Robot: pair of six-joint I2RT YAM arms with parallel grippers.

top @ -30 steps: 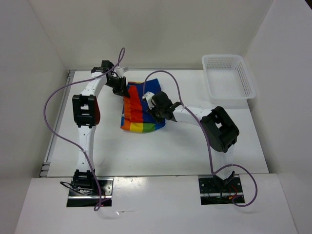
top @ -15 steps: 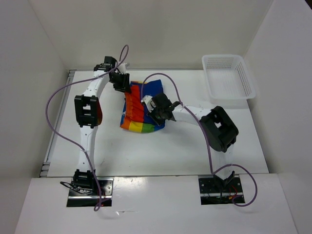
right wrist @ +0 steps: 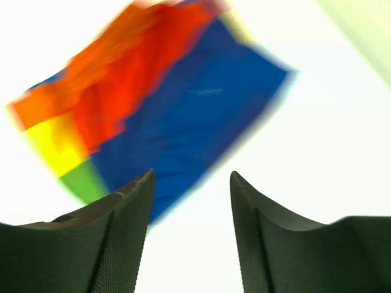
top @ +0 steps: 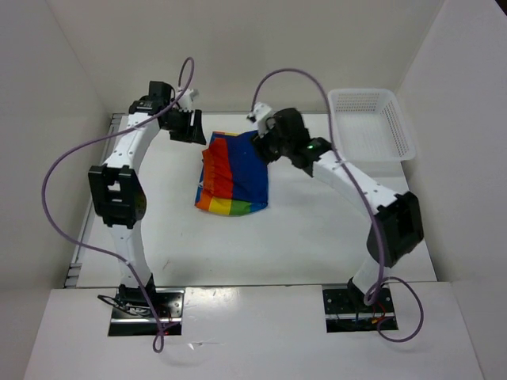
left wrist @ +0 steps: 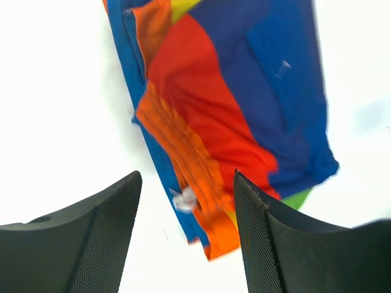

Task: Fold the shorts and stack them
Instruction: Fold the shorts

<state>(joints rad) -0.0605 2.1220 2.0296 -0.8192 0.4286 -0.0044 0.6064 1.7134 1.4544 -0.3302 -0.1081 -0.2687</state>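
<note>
The shorts (top: 234, 174) lie folded into a compact rectangle mid-table, blue panel on top, with red, orange, yellow and green stripes along the left and near edges. My left gripper (top: 192, 131) hovers open just beyond their far-left corner. In the left wrist view the shorts (left wrist: 232, 110) spread below the open left gripper (left wrist: 186, 177), a bit of white drawstring (left wrist: 183, 198) showing at the orange hem. My right gripper (top: 265, 149) hangs open over the far-right corner. The right wrist view is blurred: the shorts (right wrist: 177, 122) lie beyond the empty right gripper (right wrist: 190, 174).
A white mesh basket (top: 400, 131) stands at the far right corner of the table. White walls enclose the table on the left, back and right. A metal rail (top: 87, 229) runs along the left edge. Purple cables arch over both arms.
Both grippers have opened, let go of the shorts and lifted away toward the back. The right arm has risen and stretched out. The shorts now lie flatter.
</note>
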